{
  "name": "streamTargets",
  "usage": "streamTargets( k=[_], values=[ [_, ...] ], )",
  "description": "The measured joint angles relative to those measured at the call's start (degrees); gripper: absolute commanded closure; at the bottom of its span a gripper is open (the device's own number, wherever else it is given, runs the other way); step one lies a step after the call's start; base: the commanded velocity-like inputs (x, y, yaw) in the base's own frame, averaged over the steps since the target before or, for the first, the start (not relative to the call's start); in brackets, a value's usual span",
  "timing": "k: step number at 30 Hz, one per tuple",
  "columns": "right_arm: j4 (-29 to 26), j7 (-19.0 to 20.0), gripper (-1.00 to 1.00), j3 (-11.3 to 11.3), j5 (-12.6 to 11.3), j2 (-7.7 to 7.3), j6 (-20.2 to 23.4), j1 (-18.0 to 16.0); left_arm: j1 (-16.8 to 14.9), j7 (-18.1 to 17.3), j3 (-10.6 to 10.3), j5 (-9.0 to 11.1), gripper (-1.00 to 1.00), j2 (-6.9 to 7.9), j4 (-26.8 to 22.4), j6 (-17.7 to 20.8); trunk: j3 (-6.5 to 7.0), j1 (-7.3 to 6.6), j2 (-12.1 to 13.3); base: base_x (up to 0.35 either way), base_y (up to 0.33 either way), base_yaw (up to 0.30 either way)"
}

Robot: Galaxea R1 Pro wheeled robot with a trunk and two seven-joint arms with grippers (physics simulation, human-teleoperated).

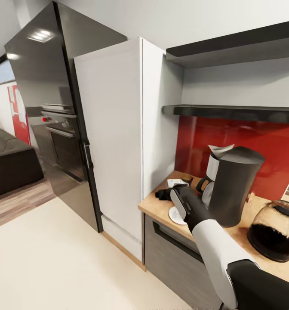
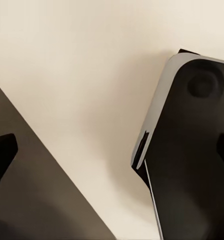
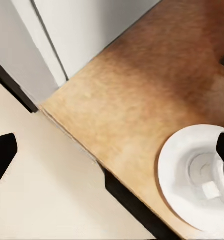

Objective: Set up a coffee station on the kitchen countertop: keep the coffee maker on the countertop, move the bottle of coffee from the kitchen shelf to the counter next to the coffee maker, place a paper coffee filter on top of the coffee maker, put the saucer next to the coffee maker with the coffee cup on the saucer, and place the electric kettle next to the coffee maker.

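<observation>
Right arm outstretched, tool (image 1: 165,194) over saucer (image 1: 175,215) beside coffee maker (image 1: 235,185).

Paper coffee filter (image 1: 219,150) atop coffee maker (image 1: 235,185)

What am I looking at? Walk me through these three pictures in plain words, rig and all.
This is a simulated wheeled robot with two arms. The big picture comes from its head camera, the other two from cameras near each gripper. On the kitchen countertop stand the coffee maker with the paper coffee filter on top, the electric kettle, and the saucer. The right gripper hangs open over the counter edge beside the saucer, holding nothing. The left gripper, also open and empty, faces the floor.
</observation>
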Motion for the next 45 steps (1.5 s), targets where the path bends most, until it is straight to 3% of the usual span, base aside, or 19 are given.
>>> streamTargets(
  k=[5,13,19,21,24,29,33,37,38,40,41,45],
  values=[
    [0.2,1.3,-1.0,0.0,0.0,0.0,0.0,0.0,-0.3,0.0,0.0,0.0,-1.0,0.05,0.0,0.0,0.0,0.0,0.0,-0.112,0.295,0.0],
    [3.8,9.8,-1.0,0.1,-0.2,0.0,0.0,0.0,-0.4,0.0,0.0,0.0,-1.0,0.09,-0.1,-0.1,0.0,0.01,0.0,-0.143,0.292,0.0],
    [11.0,17.0,-1.0,0.1,-0.2,0.0,0.0,0.1,-0.5,0.0,0.0,0.0,-1.0,0.02,-0.1,-0.1,0.0,0.01,0.0,-0.216,0.241,0.0],
    [14.9,23.1,-1.0,0.1,-0.2,0.0,0.0,0.0,-0.5,0.0,0.0,0.0,-1.0,-0.01,-0.1,-0.1,-0.01,-0.01,0.0,-0.062,0.061,0.0],
    [18.5,26.9,-1.0,0.0,0.0,0.0,0.0,0.1,-0.5,0.0,0.0,0.1,-1.0,-0.02,-0.1,-0.1,0.0,-0.01,0.0,-0.021,0.02,0.0],
    [29.4,27.9,-1.0,0.0,0.3,0.0,-0.6,0.1,-0.5,0.0,0.0,0.0,-1.0,-0.09,-0.1,-0.1,-0.01,-0.01,0.0,-0.002,0.002,0.0],
    [36.5,27.6,-1.0,-0.2,1.3,0.0,-5.1,0.5,-0.5,0.0,-0.1,0.0,-1.0,-0.11,-0.1,0.0,-0.01,-0.01,0.0,0.0,0.0,0.0],
    [38.5,27.1,-1.0,-0.1,3.7,0.0,-10.4,6.3,-0.4,0.0,-0.1,0.0,-1.0,-0.27,0.0,0.0,-0.01,-0.01,0.0,0.0,0.0,0.0],
    [38.6,26.6,-1.0,0.0,4.7,0.0,-11.0,7.9,-0.4,-0.1,-0.1,0.0,-1.0,-0.32,0.0,0.0,-0.02,-0.01,0.0,0.0,0.0,0.0],
    [38.8,23.4,-1.0,0.0,8.6,0.0,-13.4,14.5,-0.4,-0.1,-0.2,0.0,-1.0,-0.41,0.0,0.0,-0.02,-0.01,0.0,0.0,0.0,0.0],
    [38.8,22.9,-1.0,-0.2,9.0,0.0,-14.0,15.2,-0.4,-0.1,-0.2,0.0,-1.0,-0.4,0.0,0.0,-0.01,-0.01,0.0,0.0,0.0,0.0],
    [38.8,18.0,-1.0,-0.1,10.3,-3.5,-21.3,22.9,-0.4,-0.2,-0.3,0.0,-1.0,-0.38,0.0,0.0,-0.01,-0.01,0.0,0.0,0.0,0.0]
  ],
)
